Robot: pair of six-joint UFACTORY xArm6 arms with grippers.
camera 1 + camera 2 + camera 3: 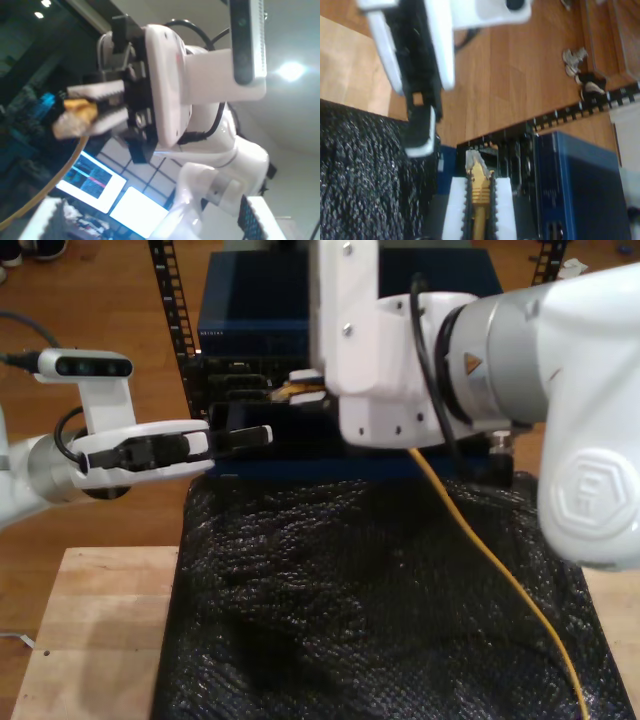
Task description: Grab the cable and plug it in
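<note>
The orange-yellow cable (pixel 500 570) runs across the black mat and up to my second gripper (pixel 305 388), which is shut on its end. In the second wrist view the clear plug (pixel 474 162) and yellow boot stick out between the white pads (pixel 503 210), close to the dark port panel (pixel 512 155) of the blue switch (pixel 580 185); I cannot tell whether it touches. From the first wrist view my second gripper (pixel 100 107) holds the plug (pixel 67 127), with the cable (pixel 55 185) trailing away. My first gripper (pixel 245 436) stands open beside it, at the exterior view's left.
The blue switch (pixel 260 300) sits in a rack with perforated black rails (pixel 180 310). A black bubbled mat (pixel 370 590) covers the wooden table (pixel 90 640). Lit monitors (pixel 95 182) show in the first wrist view. Shoes lie on the wood floor.
</note>
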